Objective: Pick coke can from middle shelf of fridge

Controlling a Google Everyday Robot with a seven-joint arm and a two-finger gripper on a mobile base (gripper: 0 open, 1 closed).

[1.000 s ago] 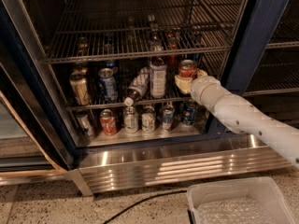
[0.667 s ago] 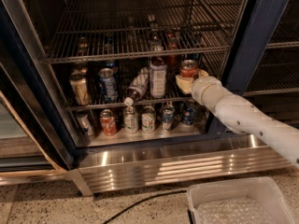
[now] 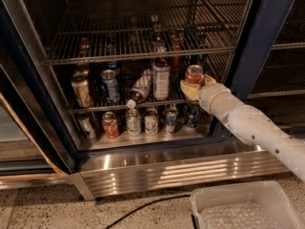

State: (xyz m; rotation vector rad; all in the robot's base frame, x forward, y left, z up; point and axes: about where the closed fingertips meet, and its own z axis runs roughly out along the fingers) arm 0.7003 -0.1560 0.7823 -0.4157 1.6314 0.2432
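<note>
The coke can (image 3: 194, 73), red with a silver top, is at the right end of the middle shelf (image 3: 95, 108), a dark wire rack in the fridge (image 3: 259, 37). My gripper (image 3: 191, 88) reaches in from the right on a white arm. Its pale fingers (image 3: 187, 88) wrap the can's lower half, shut on it. The can's base is hidden behind the fingers, so I cannot tell if it touches the rack.
A white-labelled bottle (image 3: 161, 78), a tilted bottle (image 3: 140, 89), a blue can (image 3: 109, 86) and a gold can (image 3: 82, 90) share the shelf. Several cans stand on the floor below, including a red-and-white can (image 3: 110, 125). A white bin (image 3: 243, 206) sits on the floor at front right.
</note>
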